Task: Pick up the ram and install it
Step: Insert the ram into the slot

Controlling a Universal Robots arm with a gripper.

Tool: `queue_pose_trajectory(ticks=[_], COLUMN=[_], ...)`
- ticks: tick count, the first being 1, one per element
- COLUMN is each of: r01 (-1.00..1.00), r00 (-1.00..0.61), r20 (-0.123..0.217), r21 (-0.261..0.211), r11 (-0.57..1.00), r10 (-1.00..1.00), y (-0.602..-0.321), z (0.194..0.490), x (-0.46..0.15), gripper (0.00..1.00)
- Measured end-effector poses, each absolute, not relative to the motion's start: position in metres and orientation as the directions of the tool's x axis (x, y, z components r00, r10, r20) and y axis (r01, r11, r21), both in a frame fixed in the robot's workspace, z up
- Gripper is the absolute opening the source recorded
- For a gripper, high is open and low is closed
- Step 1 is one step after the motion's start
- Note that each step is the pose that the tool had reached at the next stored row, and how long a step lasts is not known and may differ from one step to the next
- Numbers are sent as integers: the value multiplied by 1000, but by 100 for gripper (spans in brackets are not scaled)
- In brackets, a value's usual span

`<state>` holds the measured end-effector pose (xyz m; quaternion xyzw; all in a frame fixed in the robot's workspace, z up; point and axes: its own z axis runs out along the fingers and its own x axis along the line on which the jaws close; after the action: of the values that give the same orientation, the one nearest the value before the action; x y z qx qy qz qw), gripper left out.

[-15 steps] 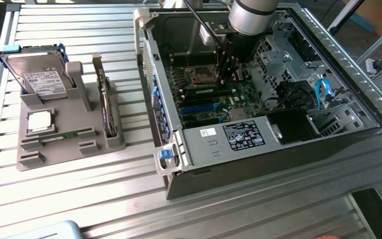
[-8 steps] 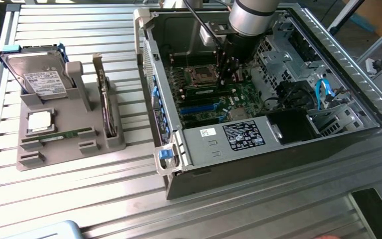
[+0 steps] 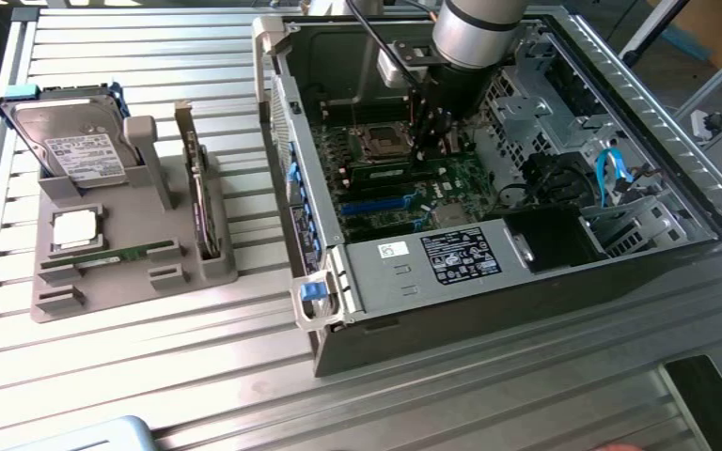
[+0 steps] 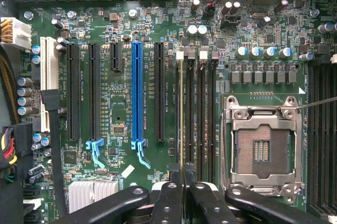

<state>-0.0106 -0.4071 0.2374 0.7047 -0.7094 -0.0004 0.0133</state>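
The ram (image 4: 181,113) appears edge-on in the wrist view as a thin yellowish-green strip. It stands upright along the outermost memory slot, between the black expansion slots and the empty memory slots (image 4: 200,113). My gripper (image 4: 182,174) is shut on its near end, black fingers (image 4: 169,192) pinching the strip from both sides. In the exterior view my gripper (image 3: 431,136) reaches down into the open computer case, just over the green motherboard (image 3: 399,178) beside the CPU socket (image 3: 380,141). How deep the ram sits in the slot I cannot tell.
A grey holder (image 3: 123,282) at the exterior view's left carries a hard drive (image 3: 72,150), an upright expansion card (image 3: 195,188) and another thin green stick (image 3: 129,254). Case walls (image 3: 289,188), a labelled metal box (image 3: 462,256) and a blue cable (image 3: 608,174) surround the board.
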Motion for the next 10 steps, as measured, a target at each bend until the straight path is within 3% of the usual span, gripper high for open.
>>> queue_pose_trajectory(ticks=[4, 5, 6, 8, 10], r01=[-1000, -1000, -1000, -1000, -1000], r00=[-6, -6, -6, -6, -6], r20=[18, 18, 18, 18, 18], r21=[19, 19, 19, 19, 19], r11=[7, 7, 7, 7, 7], r10=[-1000, -1000, -1000, -1000, -1000], y=[-407, -408, -408, -408, -408], z=[237, 237, 237, 237, 237], x=[-11, -11, -11, -11, -11], gripper=[13, 25, 25, 38, 38])
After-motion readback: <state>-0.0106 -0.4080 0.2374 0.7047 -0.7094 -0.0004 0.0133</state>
